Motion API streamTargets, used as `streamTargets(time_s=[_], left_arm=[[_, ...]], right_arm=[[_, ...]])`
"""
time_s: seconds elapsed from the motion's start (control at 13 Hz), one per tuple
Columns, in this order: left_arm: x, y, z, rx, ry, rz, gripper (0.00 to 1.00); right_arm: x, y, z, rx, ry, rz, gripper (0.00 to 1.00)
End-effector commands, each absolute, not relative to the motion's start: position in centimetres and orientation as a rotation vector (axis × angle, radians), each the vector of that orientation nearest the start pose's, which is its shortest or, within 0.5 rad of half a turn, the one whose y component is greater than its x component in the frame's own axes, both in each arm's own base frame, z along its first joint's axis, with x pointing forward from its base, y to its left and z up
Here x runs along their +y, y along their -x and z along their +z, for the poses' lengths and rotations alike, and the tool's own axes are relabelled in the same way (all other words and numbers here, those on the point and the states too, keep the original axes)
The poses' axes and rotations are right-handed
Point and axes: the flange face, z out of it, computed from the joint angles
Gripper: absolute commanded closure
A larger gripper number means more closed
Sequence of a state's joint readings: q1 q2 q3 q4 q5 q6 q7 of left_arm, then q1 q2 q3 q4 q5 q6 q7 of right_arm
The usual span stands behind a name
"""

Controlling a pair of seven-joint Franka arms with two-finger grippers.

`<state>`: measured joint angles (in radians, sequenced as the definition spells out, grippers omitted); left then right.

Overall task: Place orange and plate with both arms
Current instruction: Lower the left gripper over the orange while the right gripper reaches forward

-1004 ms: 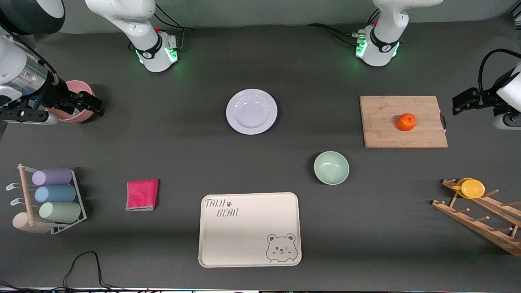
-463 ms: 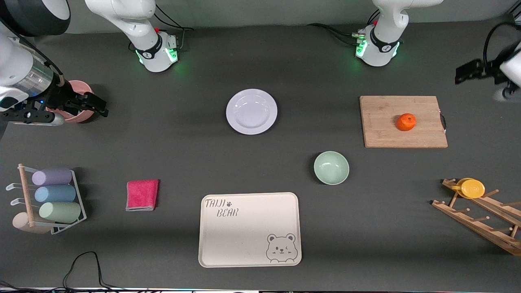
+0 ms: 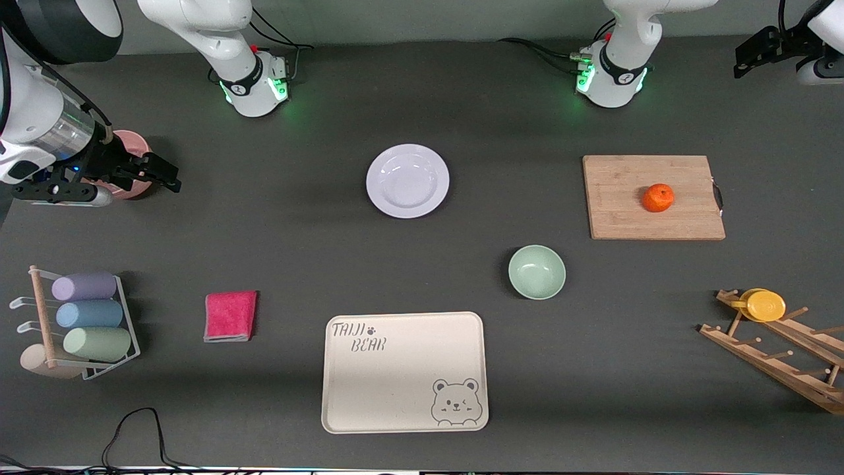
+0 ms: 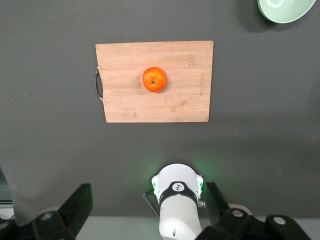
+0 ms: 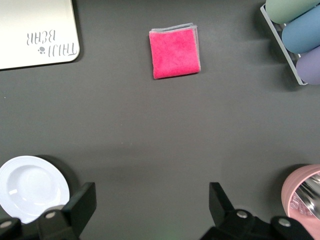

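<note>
Orange (image 3: 658, 198): sits on wooden cutting board (image 3: 620, 218), roughly mid-board, stem spot up. Also seen in left wrist view (image 4: 154, 79). Nothing touching it.
Cutting board: flat on desk (image 3: 297, 257), toward left arm's end; metal handle on the edge facing that end.
Plate (image 3: 407, 180): flat on desk, empty, about midway betw. the two arm bases, farther from front cam than green bowl (image 3: 537, 272) and bear tray (image 3: 404, 371). Nearly all of it shows in right wrist view (image 5: 31, 187).
Left gripper (image 3: 758, 49): up in the air at left arm's end of desk, over the desk edge near the base row, well apart from orange. Jaws apart, nothing betw. them (left wrist view).
Right gripper (image 3: 158, 173): in the air at right arm's end, just beside pink cup (image 3: 125, 168). Jaws apart, empty (right wrist view).
Other: pink cloth (image 3: 230, 316) folded on desk; cup rack (image 3: 79, 323) w/ pastel cups at right arm's end; wooden peg rack (image 3: 778, 349) w/ yellow mug (image 3: 765, 305) at left arm's end.
</note>
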<state>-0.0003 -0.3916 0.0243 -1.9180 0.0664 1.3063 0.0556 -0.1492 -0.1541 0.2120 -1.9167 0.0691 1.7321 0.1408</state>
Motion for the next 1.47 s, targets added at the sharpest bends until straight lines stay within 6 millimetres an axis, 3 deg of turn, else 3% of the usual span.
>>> streamTargets(time_s=[0.0,0.31,0.77,1.0,1.16,1.39], left_arm=[[1.9,-40.6,60.3,0.012,3.065,0.335,0.00],[2.0,-41.5,52.3,0.021,3.071,0.293,0.00],[4.6,-40.9,37.7,-0.051,3.090,0.254,0.00],[4.6,-41.2,32.3,-0.048,3.090,0.304,0.00],[4.4,-40.9,29.7,-0.086,3.089,0.319,0.01],[3.5,-38.9,25.9,-0.097,3.098,0.233,0.01]], right_arm=[[5.9,-51.0,54.8,0.190,3.086,0.037,0.00],[6.3,-51.4,54.0,0.190,3.082,0.026,0.00],[6.2,-51.6,52.6,0.226,3.027,0.043,0.00],[6.2,-51.4,51.5,0.258,2.974,0.070,0.00],[6.2,-51.4,51.1,0.262,2.973,0.068,0.00],[6.3,-51.2,49.2,0.295,2.935,0.059,0.00]])
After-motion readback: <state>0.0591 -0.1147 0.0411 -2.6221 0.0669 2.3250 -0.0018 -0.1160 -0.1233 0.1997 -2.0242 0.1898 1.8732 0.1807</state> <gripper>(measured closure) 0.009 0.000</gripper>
